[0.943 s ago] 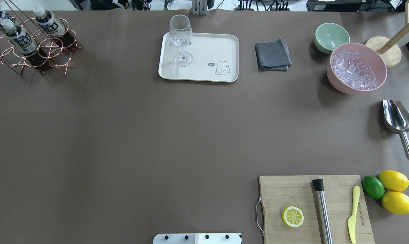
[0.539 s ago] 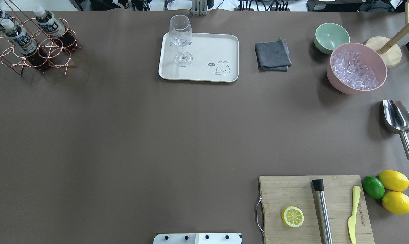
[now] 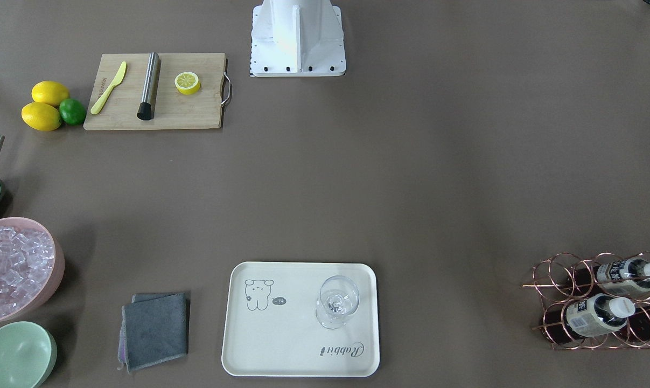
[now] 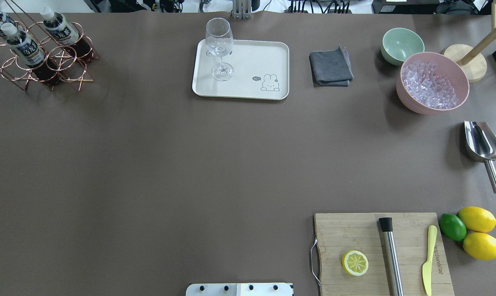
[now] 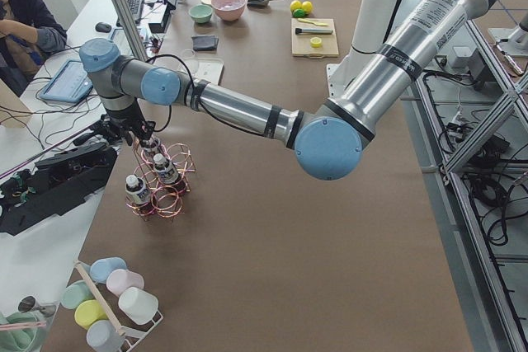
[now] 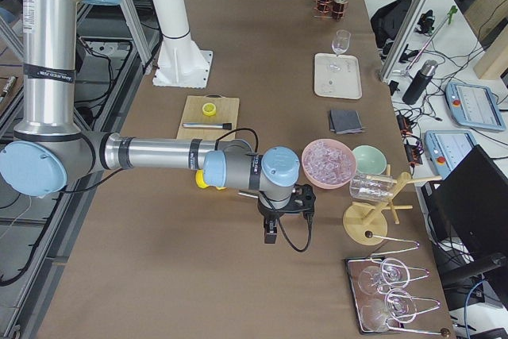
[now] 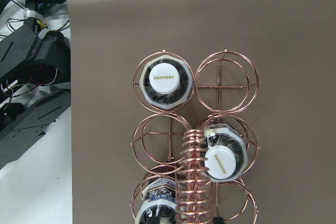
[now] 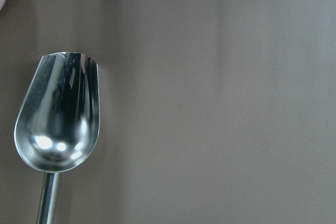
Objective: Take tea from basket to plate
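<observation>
Now your left gripper (image 5: 139, 139) hangs over the basket (image 7: 195, 177), since the tea (image 7: 164, 78) at its 11 o'clock stands cap-up; its fingers are half open; whether they are moving, you cannot tell.

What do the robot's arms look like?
Both the left arm and the right arm are shiny silver tubes joined by round grey joints with light-blue caps. A thin black cable loops near each wrist. The right gripper is small and black.

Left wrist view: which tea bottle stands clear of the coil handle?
The tea bottle in the upper left cell, with its cap fully visible. The other two sit lower, right beside the handle.
</observation>
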Tool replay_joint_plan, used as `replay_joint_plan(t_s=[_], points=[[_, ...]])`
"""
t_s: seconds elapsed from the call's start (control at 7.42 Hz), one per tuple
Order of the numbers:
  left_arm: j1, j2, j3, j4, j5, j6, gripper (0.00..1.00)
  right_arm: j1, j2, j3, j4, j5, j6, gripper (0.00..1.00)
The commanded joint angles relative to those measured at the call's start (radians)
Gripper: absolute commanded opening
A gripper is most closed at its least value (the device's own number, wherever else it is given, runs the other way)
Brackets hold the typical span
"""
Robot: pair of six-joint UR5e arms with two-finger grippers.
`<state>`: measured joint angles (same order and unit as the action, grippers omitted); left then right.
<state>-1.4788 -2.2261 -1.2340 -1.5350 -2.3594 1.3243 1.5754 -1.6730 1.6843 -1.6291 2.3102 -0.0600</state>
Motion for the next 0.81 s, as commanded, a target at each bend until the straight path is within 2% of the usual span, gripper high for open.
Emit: replay_joint_plan(t_s=[0.0, 0.27, 0.4, 0.67], points=[[0.000, 0.011, -0.045, 0.010, -0.003, -0.020, 0.08, 0.000, 0.001, -0.002, 0.000, 0.000, 0.002, 1.00], [0.000, 0.011, -0.076, 0.024, -0.008, -0.069, 0.00, 0.000, 0.001, 0.000, 0.000, 0.000, 0.002, 1.00], [0.000, 0.010, -0.111, 0.059, -0.008, -0.092, 0.00, 0.000, 0.001, -0.001, 0.000, 0.000, 0.002, 1.00], [0.002, 0.009, -0.247, 0.181, -0.008, -0.135, 0.00, 0.000, 0.001, -0.001, 0.000, 0.000, 0.002, 1.00]])
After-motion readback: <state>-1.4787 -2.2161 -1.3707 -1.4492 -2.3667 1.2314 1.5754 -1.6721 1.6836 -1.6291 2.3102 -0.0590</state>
